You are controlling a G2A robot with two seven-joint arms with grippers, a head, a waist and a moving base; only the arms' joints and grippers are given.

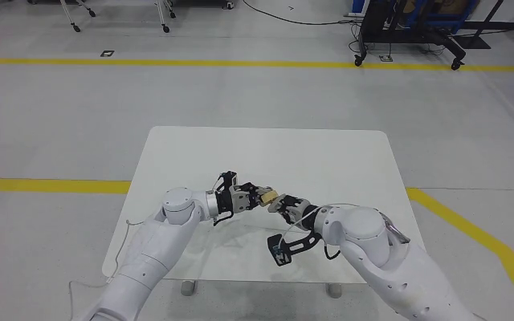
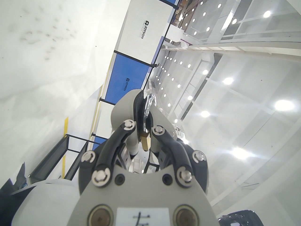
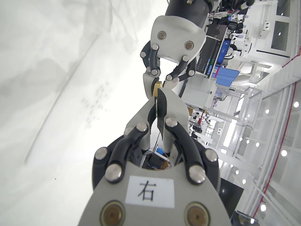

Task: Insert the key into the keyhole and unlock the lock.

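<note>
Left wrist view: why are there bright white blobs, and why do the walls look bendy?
Left wrist view: the camera looks up at round ceiling lamps, which glare white; its wide lens curves the white ceiling beams. Right wrist view: the thin red pipe bows likewise.

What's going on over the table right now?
Both arms meet above the white table. The left gripper holds the brass lock. The right gripper is shut and pressed up against the lock, apparently on the key, which is hidden between its fingers. Whether the key has entered the keyhole cannot be told.
</note>
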